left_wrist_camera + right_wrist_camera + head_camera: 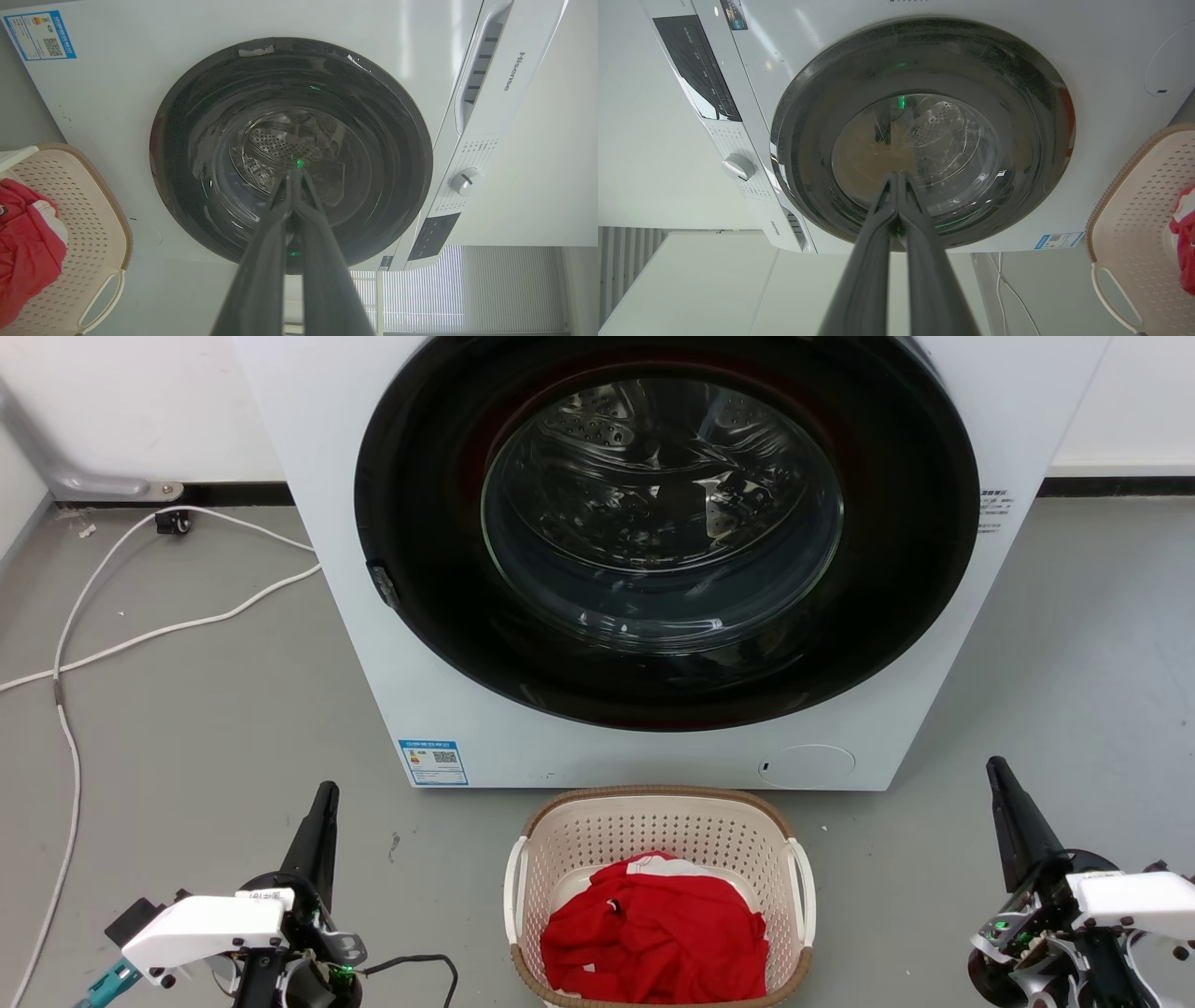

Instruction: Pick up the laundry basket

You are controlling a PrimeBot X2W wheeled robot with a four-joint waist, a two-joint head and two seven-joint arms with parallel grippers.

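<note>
Midway between both arms, on the floor [233,709] before the washing machine [373,663], sits the laundry basket [653,831], a white handle [512,887] facing each side. The left end effector [325,795] and right end effector [995,767], fingers pressed together, flank it about equally, well apart.

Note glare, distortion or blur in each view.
Head view: sharp, evenly lit; washing machine door glass shows reflections. Left wrist view: wide-angle bends the machine's edges; left gripper soft near the lens. Right wrist view: same bending, brownish reflection on the glass; right gripper soft too.
</note>
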